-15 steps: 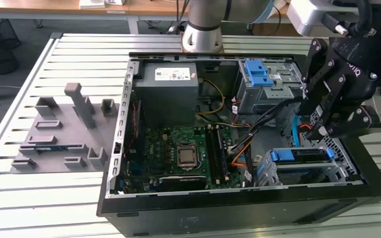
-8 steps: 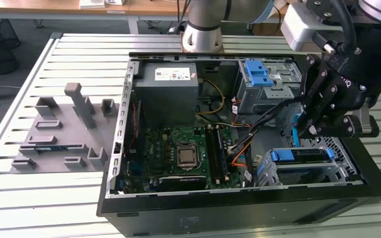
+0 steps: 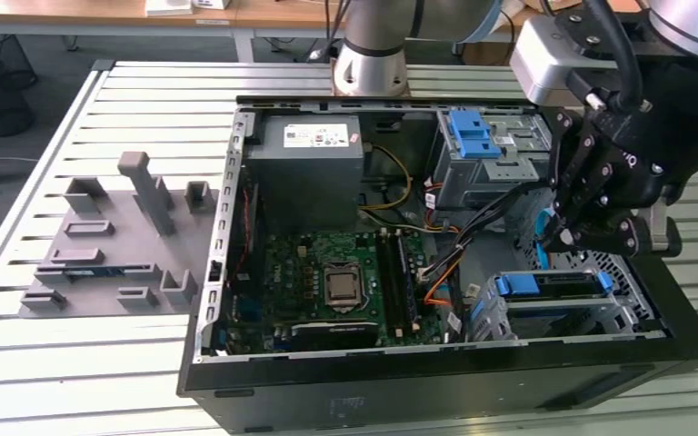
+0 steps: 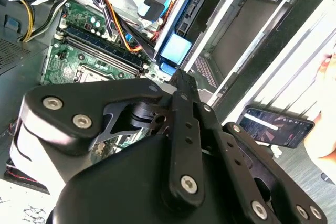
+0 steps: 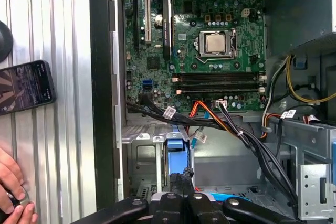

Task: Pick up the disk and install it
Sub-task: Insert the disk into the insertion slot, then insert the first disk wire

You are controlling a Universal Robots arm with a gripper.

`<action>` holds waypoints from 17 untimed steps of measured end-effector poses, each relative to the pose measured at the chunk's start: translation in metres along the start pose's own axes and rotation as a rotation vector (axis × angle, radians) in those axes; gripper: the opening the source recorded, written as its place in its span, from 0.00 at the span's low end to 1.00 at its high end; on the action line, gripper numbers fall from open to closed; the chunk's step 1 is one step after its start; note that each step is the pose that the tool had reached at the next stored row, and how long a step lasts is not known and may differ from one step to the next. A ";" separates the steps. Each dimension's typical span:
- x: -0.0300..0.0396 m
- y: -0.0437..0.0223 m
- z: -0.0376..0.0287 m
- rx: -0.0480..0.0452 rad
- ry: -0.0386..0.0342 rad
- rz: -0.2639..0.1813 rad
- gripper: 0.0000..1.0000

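Exterior view: gripper (image 3: pixel 563 238) above drive bay, disk (image 3: pixel 552 284) seated there. Finger state shut. Step: installation; next needs clean retreat.

End effector (image 3: pixel 567 238) fingertips hidden behind linkage; hand (image 5: pixel 11 192) cut by edge.

Grey fixture block (image 3: pixel 113 241) beside case; phone (image 5: pixel 25 86) on table.
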State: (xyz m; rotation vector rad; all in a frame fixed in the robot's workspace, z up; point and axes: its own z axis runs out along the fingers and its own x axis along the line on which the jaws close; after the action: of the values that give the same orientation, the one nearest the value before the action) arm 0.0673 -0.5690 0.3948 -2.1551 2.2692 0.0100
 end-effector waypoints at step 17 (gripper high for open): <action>0.0000 -0.0007 0.0011 0.0000 -0.0001 0.000 0.11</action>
State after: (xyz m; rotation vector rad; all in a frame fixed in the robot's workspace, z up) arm 0.0681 -0.5690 0.3938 -2.1551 2.2691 0.0100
